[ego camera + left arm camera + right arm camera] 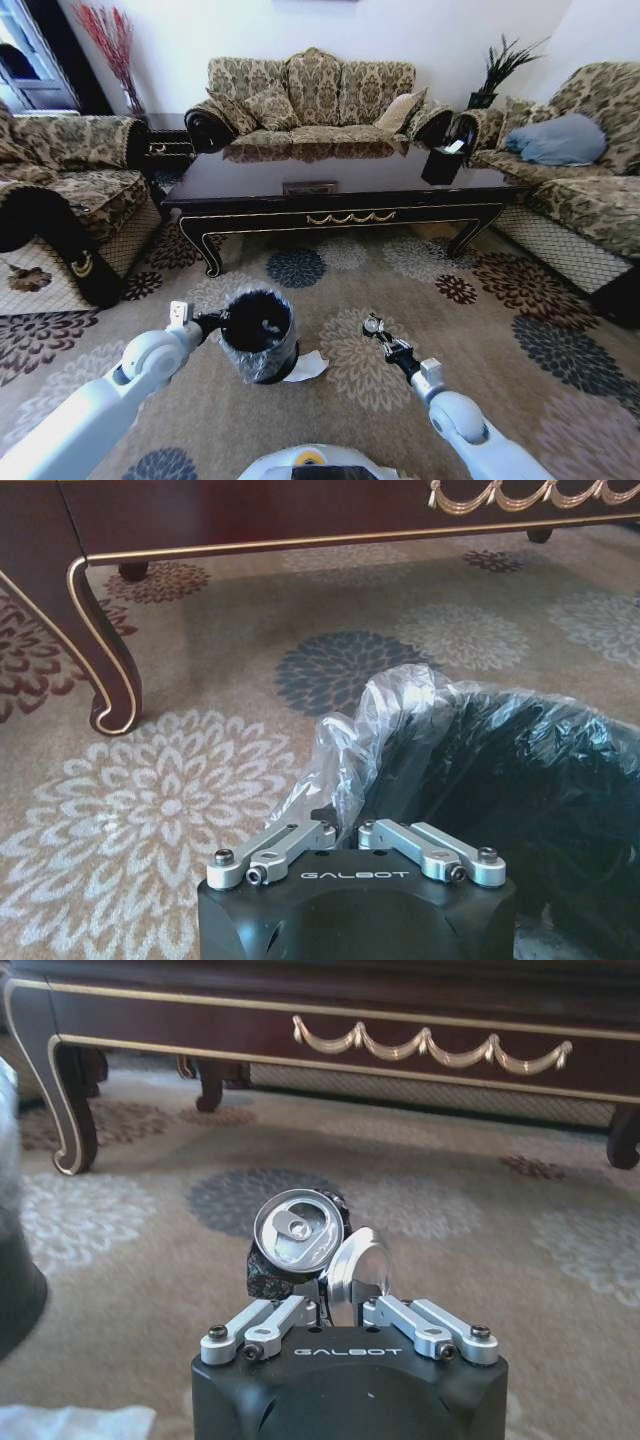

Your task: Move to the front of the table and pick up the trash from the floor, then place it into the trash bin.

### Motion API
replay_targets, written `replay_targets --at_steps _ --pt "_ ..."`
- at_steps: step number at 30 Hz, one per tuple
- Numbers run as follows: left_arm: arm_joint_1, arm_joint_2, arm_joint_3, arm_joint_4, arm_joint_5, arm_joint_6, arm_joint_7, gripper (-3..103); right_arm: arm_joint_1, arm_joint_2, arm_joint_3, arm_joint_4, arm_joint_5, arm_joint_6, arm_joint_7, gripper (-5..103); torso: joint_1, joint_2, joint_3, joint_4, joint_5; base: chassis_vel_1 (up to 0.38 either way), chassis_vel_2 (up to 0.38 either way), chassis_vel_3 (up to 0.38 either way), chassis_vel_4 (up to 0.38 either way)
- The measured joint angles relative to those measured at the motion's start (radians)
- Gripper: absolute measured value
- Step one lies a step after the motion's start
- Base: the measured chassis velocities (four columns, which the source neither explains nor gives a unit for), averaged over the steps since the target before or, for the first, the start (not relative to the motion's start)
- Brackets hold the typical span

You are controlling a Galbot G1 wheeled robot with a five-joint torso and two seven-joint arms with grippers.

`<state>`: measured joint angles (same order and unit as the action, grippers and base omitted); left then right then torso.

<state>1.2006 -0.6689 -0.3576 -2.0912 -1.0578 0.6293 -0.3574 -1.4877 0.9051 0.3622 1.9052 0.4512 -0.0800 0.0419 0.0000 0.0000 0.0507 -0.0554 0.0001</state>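
Note:
My left gripper (212,322) is shut on the rim of the black trash bin (258,335), pinching its crinkled clear bag (370,740) between the fingers (300,835). My right gripper (380,332) is shut on a small crushed silvery can (298,1238) and holds it above the carpet, to the right of the bin and apart from it. A flat white paper scrap (308,366) lies on the flower-patterned floor (450,330) against the bin's right side. The dark wood table (340,190) with its gold scroll rail (430,1045) stands just ahead.
Sofas flank the carpet at the left (60,200), back (310,95) and right (590,180). A small black tissue box (442,162) sits on the table's right end. Open carpet lies between the table and me.

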Motion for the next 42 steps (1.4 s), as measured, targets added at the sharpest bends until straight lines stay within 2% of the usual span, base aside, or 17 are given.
replay_targets --at_steps 3,7,9,12,13,17,26,31,33,42 --pt "-0.015 -0.007 0.015 -0.003 0.001 -0.001 -0.003 4 -0.021 -0.014 0.018 0.049 0.008 -0.001 0.0 15 0.0 0.0 0.0 0.0 0.0 0.0 0.0 0.0 0.0" --pt "-0.086 -0.022 0.101 0.005 0.002 -0.001 -0.01 4 -0.092 -0.025 0.073 0.139 0.018 -0.001 0.0 15 0.0 0.0 0.0 -0.0008 -0.0002 0.0 0.0 0.0 0.0" --pt "-0.096 -0.022 0.114 0.006 0.002 0.0 -0.01 4 -0.1 -0.026 0.078 0.152 0.019 -0.001 0.001 15 0.0 0.0 0.0 -0.0007 -0.0002 0.0 0.0 0.0 0.0" --pt "-0.165 -0.018 0.202 0.025 0.001 0.001 -0.012 4 -0.136 -0.032 0.102 0.246 0.043 -0.005 0.008 15 0.0 0.0 0.0 -0.0003 0.0 0.0 0.0 0.0 0.0" --pt "-0.165 -0.018 0.202 0.025 0.001 0.001 -0.012 4 -0.136 -0.032 0.102 0.246 0.043 -0.005 0.008 15 0.0 0.0 0.0 -0.0003 0.0 0.0 0.0 0.0 0.0" --pt "-0.262 -0.052 0.309 0.066 -0.006 0.001 -0.032 4 -0.174 -0.041 0.121 0.349 0.052 -0.013 0.012 15 0.0 0.0 0.0 -0.0002 -0.0003 0.0 0.0 0.0 0.0" --pt "-0.387 -0.135 0.446 0.106 -0.015 0.014 -0.071 4 -0.238 -0.037 0.156 0.411 0.047 0.003 -0.009 15 0.0 0.0 0.0 -0.0002 0.0 0.0 0.0 0.0 0.0" --pt "-0.47 -0.186 0.543 0.125 -0.032 0.021 -0.098 4 -0.266 -0.033 0.168 0.424 0.02 0.023 -0.029 15 0.0 0.0 0.0 -0.0003 0.0001 0.0 0.0 0.0 0.0" --pt "-0.513 -0.215 0.607 0.135 -0.043 0.023 -0.114 4 -0.286 -0.02 0.155 0.427 -0.018 0.041 -0.047 15 0.0 0.0 0.0 -0.0007 0.0002 0.0 0.0 0.0 0.0" --pt "-0.526 -0.284 0.682 0.149 -0.036 0.033 -0.145 4 -0.325 -0.003 0.133 0.428 -0.114 0.077 -0.072 15 0.0 0.0 0.0 -0.0003 0.0 0.0 0.0 0.0 0.0"
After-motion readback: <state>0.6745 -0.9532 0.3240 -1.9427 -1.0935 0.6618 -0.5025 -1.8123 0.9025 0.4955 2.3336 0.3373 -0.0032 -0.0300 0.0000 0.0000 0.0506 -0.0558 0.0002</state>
